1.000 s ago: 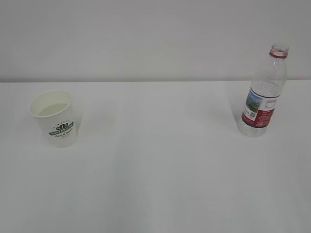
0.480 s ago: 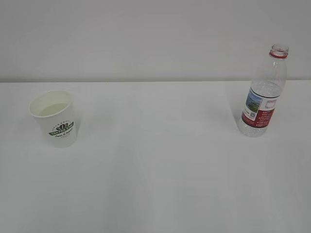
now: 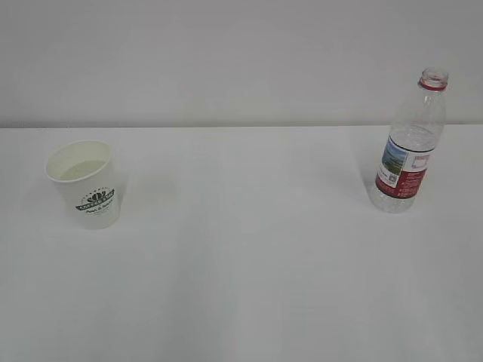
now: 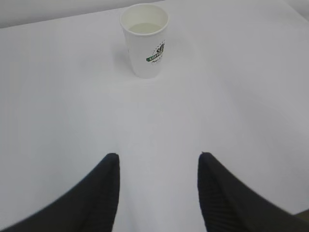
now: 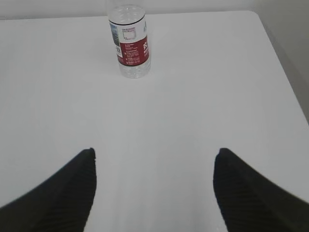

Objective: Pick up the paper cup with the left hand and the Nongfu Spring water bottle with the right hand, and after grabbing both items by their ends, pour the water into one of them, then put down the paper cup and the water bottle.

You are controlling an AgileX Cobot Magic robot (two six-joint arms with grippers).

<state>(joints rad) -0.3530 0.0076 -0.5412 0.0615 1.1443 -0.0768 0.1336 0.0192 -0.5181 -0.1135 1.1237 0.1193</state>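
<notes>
Left hand (image 4: 157, 166): open and empty, its two dark fingers spread above the bare table (image 4: 58, 96); not seen in the exterior view.
Right hand (image 5: 154, 164): open wider, empty, fingers apart over the table.
Paper cup (image 4: 144, 39): upright, straight ahead of the left hand and well apart from it, a shade toward its left finger; logo faces partly to the right.
Cup contents: a pale level surface shows inside, likely water (image 4: 144, 28), so it probably weighs more than it looks.
Cup handling: thin paper wall, soft, easily crushed. Best taken low on the wall with a gentle squeeze and kept level.
Nongfu Spring water bottle (image 5: 130, 42): upright, ahead of the right hand and well apart, offset toward its left finger; no cap visible on the red neck ring.
Bottle handling: clear ribbed plastic, springy, smooth and a little slippery, seemingly almost empty, so light and tippy. Grip low, around the label band.
</notes>
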